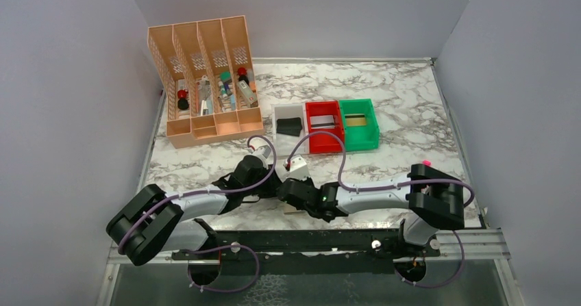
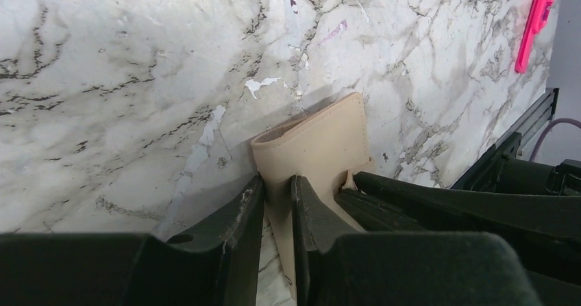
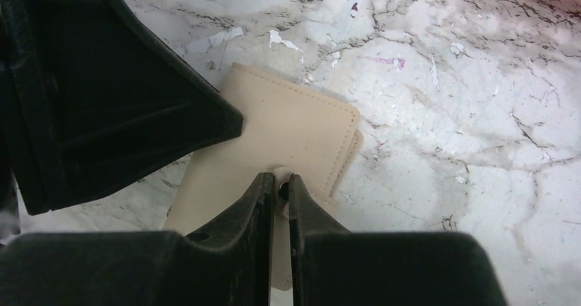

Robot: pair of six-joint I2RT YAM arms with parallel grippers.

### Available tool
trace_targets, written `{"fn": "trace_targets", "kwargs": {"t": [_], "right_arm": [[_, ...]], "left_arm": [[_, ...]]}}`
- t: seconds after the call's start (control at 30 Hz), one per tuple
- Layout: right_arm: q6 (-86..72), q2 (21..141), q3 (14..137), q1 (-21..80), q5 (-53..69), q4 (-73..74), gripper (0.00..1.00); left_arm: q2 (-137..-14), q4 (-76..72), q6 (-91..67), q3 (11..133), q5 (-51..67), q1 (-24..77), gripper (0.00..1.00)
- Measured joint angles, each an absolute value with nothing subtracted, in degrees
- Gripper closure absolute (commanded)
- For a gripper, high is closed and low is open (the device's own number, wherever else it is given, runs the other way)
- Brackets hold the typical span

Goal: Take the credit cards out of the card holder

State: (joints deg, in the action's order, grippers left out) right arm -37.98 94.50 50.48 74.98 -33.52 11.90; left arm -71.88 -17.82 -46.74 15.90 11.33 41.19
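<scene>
The tan card holder (image 2: 322, 142) lies folded shut on the marble table, its stitched flap (image 3: 294, 121) facing up. My left gripper (image 2: 277, 184) is shut on its folded edge, with the tan material filling the gap between the fingers. My right gripper (image 3: 281, 183) is shut on the holder's small tab, whose snap sits between the fingertips. In the left wrist view the right gripper's fingers (image 2: 438, 200) reach in from the right. No credit cards show. In the top view both arms cover the holder near the table's front middle.
An orange desk organiser (image 1: 205, 80) stands at the back left. White (image 1: 279, 114), red (image 1: 312, 131) and green (image 1: 370, 128) bins sit mid-table behind the arms. A pink marker (image 2: 534, 18) lies to the right, near the table's side edge.
</scene>
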Motion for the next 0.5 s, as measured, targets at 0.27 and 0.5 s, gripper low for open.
{"fn": "trace_targets", "kwargs": {"t": [0.27, 0.5], "right_arm": [[-38.22, 88.42, 47.33, 74.46, -33.56, 12.03, 0.77], [-41.47, 84.62, 42.54, 71.4, -32.64, 12.05, 0.68]], "left_arm": [[-72.49, -17.47, -46.96, 16.51, 10.61, 41.56, 0.79], [-72.18, -17.15, -47.13, 16.49, 10.13, 41.76, 0.79]]}}
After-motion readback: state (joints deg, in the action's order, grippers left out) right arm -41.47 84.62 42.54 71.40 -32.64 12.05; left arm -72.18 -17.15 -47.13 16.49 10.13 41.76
